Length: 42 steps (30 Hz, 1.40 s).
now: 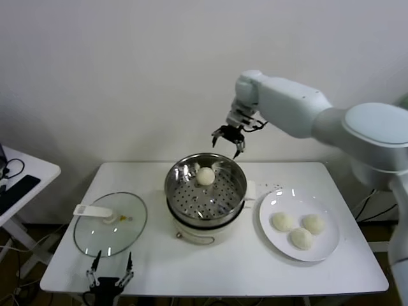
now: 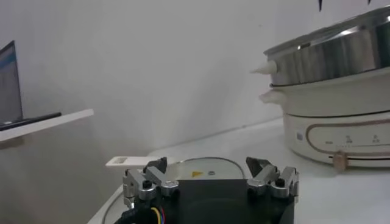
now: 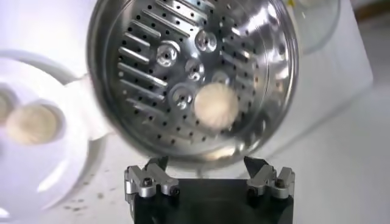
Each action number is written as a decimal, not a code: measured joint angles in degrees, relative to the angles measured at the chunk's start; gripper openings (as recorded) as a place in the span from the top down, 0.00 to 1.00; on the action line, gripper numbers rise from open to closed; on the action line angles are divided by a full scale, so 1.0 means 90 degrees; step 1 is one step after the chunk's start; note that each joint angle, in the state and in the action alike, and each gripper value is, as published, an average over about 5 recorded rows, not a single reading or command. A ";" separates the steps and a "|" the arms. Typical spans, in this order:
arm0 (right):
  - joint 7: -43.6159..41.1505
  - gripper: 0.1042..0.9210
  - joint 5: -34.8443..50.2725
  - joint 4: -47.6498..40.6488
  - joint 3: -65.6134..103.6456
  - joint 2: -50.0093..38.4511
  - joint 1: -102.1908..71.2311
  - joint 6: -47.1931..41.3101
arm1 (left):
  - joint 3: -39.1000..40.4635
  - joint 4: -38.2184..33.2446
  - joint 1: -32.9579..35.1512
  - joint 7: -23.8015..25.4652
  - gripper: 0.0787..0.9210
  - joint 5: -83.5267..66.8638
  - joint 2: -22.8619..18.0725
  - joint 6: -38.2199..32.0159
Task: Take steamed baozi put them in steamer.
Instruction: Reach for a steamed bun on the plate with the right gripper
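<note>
The shiny steamer [image 1: 205, 189] stands mid-table on its cream pot base, and one off-white baozi [image 1: 204, 176] lies on its perforated floor near the back. That baozi [image 3: 215, 106] and the steamer [image 3: 152, 79] also show in the right wrist view. Three more baozi [image 1: 282, 221] [image 1: 313, 223] [image 1: 301, 238] rest on the white plate [image 1: 275, 203] to the right. My right gripper [image 1: 228, 140] hangs open and empty above the steamer's far right rim. My left gripper [image 1: 109, 275] is parked open at the table's front left edge.
A round glass lid [image 1: 109, 223] with a white handle lies flat on the table's left side, just beyond my left gripper. A second white table [image 1: 25, 172] with dark items stands at far left. The wall is close behind.
</note>
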 measured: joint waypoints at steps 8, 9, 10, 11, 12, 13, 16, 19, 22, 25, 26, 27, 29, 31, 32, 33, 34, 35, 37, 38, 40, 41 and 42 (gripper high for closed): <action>0.0283 0.12 0.0815 0.1341 -0.0855 -0.1203 0.0480 -0.1413 | 0.0034 0.0046 -0.0036 0.0002 0.12 0.0028 0.0000 -0.0001; 0.0324 0.12 0.0894 0.1505 -0.0935 -0.1348 0.0506 -0.1578 | 0.0044 0.0055 -0.0039 0.0002 0.12 0.0034 0.0000 -0.0002; 0.0368 0.12 0.0966 0.1660 -0.1010 -0.1488 0.0525 -0.1738 | 0.0053 0.0061 -0.0040 0.0002 0.12 0.0040 0.0000 -0.0003; 0.0415 0.12 0.1032 0.1814 -0.1085 -0.1629 0.0540 -0.1897 | 0.0060 0.0067 -0.0041 0.0002 0.12 0.0044 0.0000 -0.0004; 0.0463 0.12 0.1092 0.1963 -0.1157 -0.1767 0.0553 -0.2051 | 0.0065 0.0072 -0.0043 0.0002 0.12 0.0047 0.0000 -0.0005; 0.0512 0.12 0.1142 0.2105 -0.1225 -0.1898 0.0564 -0.2197 | 0.0067 0.0076 -0.0045 0.0002 0.12 0.0048 0.0000 -0.0006; 0.0668 0.12 0.1259 0.2511 -0.1401 -0.2266 0.0579 -0.2610 | 0.0069 0.0086 -0.0058 0.0001 0.12 0.0049 0.0000 -0.0006; 0.0840 0.12 0.1326 0.2865 -0.1506 -0.2585 0.0556 -0.2980 | 0.0071 0.0101 -0.0072 0.0000 0.12 0.0051 0.0000 -0.0004; 0.1016 0.12 0.1348 0.3126 -0.1544 -0.2858 0.0462 -0.3306 | 0.0080 0.0124 -0.0076 0.0000 0.12 0.0066 0.0000 -0.0008; 0.1183 0.12 0.1315 0.3292 -0.1525 -0.3080 0.0284 -0.3585 | 0.0080 0.0143 -0.0075 -0.0001 0.12 0.0084 0.0000 -0.0016; 0.1238 0.12 0.1293 0.3331 -0.1499 -0.3140 0.0206 -0.3667 | 0.0076 0.0149 -0.0074 -0.0001 0.12 0.0088 0.0000 -0.0020; 0.1291 0.12 0.1266 0.3361 -0.1464 -0.3193 0.0118 -0.3745 | 0.0071 0.0156 -0.0073 -0.0002 0.12 0.0092 0.0000 -0.0024; 0.1392 0.12 0.1206 0.3400 -0.1363 -0.3274 -0.0078 -0.3882 | 0.0055 0.0173 -0.0071 -0.0003 0.12 0.0103 0.0000 -0.0035; 0.1481 0.12 0.1137 0.3416 -0.1235 -0.3332 -0.0294 -0.4000 | 0.0038 0.0192 -0.0072 -0.0004 0.12 0.0117 0.0000 -0.0044; 0.1522 0.12 0.1100 0.3419 -0.1164 -0.3355 -0.0406 -0.4056 | 0.0029 0.0202 -0.0071 -0.0004 0.12 0.0124 0.0000 -0.0049; 0.1560 0.12 0.1062 0.3416 -0.1090 -0.3375 -0.0518 -0.4108 | 0.0021 0.0210 -0.0070 -0.0005 0.12 0.0133 0.0000 -0.0052; 0.1595 0.12 0.1024 0.3412 -0.1017 -0.3390 -0.0627 -0.4155 | 0.0015 0.0219 -0.0069 -0.0005 0.12 0.0141 0.0000 -0.0055; 0.1630 0.12 0.0984 0.3405 -0.0943 -0.3403 -0.0735 -0.4200 | 0.0010 0.0228 -0.0068 -0.0005 0.12 0.0152 0.0000 -0.0059; 0.1690 0.12 0.0901 0.3382 -0.0799 -0.3425 -0.0939 -0.4275 | 0.0005 0.0242 -0.0068 -0.0005 0.12 0.0178 0.0000 -0.0065; 0.1716 0.12 0.0856 0.3368 -0.0733 -0.3434 -0.1036 -0.4305 | 0.0004 0.0248 -0.0068 -0.0005 0.12 0.0189 0.0000 -0.0067; 0.1763 0.12 0.0766 0.3335 -0.0611 -0.3450 -0.1214 -0.4355 | 0.0004 0.0254 -0.0068 -0.0005 0.12 0.0208 0.0000 -0.0071; 0.1785 0.12 0.0722 0.3318 -0.0554 -0.3455 -0.1296 -0.4378 | 0.0004 0.0256 -0.0066 -0.0005 0.12 0.0215 0.0000 -0.0073; 0.1809 0.12 0.0677 0.3300 -0.0499 -0.3459 -0.1375 -0.4400 | 0.0004 0.0260 -0.0065 -0.0005 0.12 0.0223 0.0000 -0.0076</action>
